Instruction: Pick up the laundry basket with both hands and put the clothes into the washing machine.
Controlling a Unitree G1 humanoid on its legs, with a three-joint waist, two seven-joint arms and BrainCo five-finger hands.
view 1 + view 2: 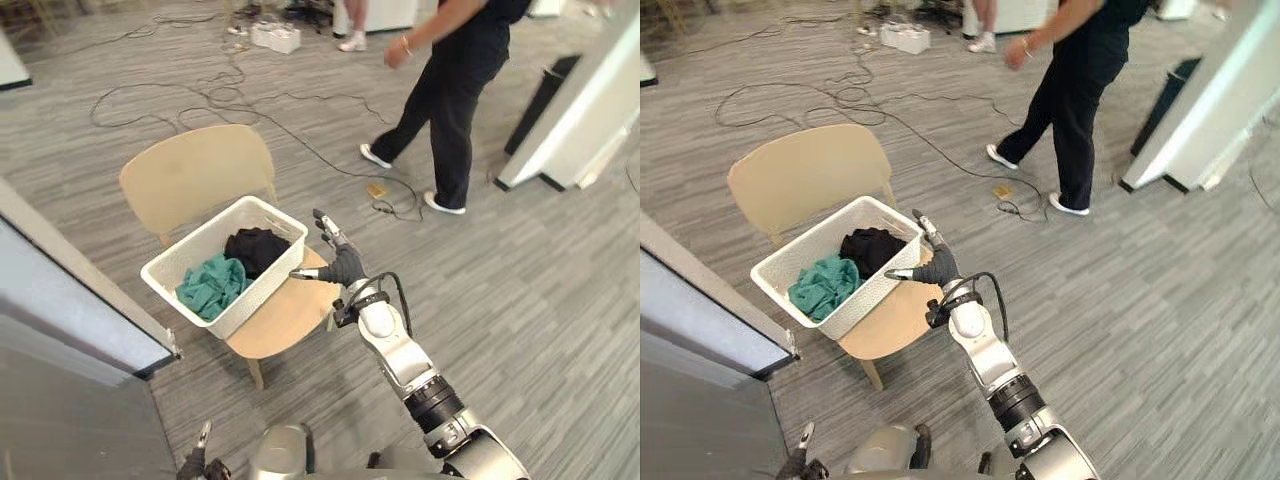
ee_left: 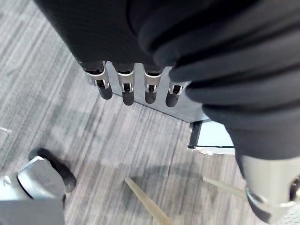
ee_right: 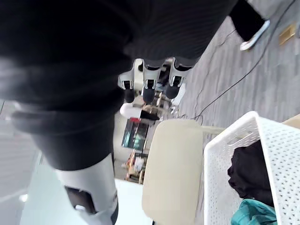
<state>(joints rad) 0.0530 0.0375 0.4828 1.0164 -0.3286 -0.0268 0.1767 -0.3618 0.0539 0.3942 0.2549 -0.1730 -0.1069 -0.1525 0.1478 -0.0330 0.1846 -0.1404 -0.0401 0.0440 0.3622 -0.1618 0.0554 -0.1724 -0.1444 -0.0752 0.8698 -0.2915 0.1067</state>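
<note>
Basket (image 1: 262,285) on chair (image 1: 195,170), clothes (image 1: 212,285) inside — R hand (image 1: 340,262) just beside basket, fingers spread, empty. L hand (image 2: 125,86) well away from basket — fingers straight, empty too.

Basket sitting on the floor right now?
No, the white laundry basket rests on the seat of the wooden chair, off the floor.

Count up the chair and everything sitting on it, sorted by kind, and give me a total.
Chairs: 1, the wooden chair.
Baskets: 1, the white laundry basket on the chair's seat.
Garments: 2, the teal garment and the black garment, both in the basket.
Total: 4.
</note>
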